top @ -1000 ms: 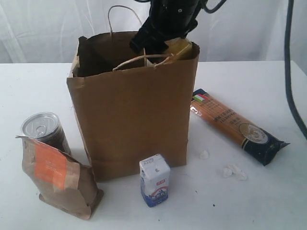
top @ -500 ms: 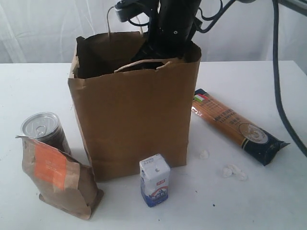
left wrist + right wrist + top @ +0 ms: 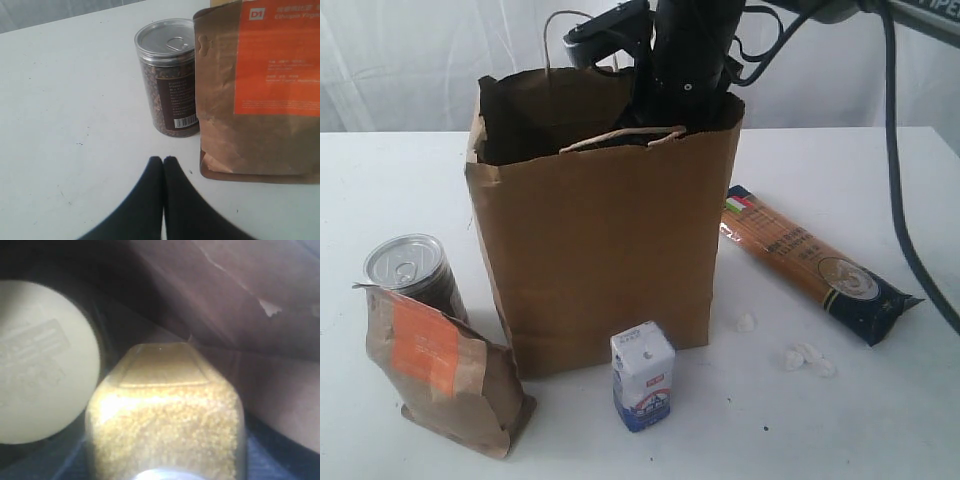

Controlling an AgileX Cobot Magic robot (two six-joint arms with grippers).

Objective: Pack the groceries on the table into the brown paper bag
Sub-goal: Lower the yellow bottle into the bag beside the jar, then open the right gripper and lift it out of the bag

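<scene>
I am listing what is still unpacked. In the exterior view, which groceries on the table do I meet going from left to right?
The pouch → carton → spaghetti packet. The can stands behind the pouch, over the same stretch, so I leave it out.

white table point(image 3: 880, 180), paper bag point(image 3: 600, 240), can point(image 3: 408, 270), kraft pouch point(image 3: 435, 365), carton point(image 3: 642, 376), spaghetti packet point(image 3: 815, 262), crumbs point(image 3: 807, 358)

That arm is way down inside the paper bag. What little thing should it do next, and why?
Probably open the right claw and let go: the yellow jar it seems to hold is deep in the brown paper bag, beside the tan-lidded jar, so it looks about placed.
</scene>
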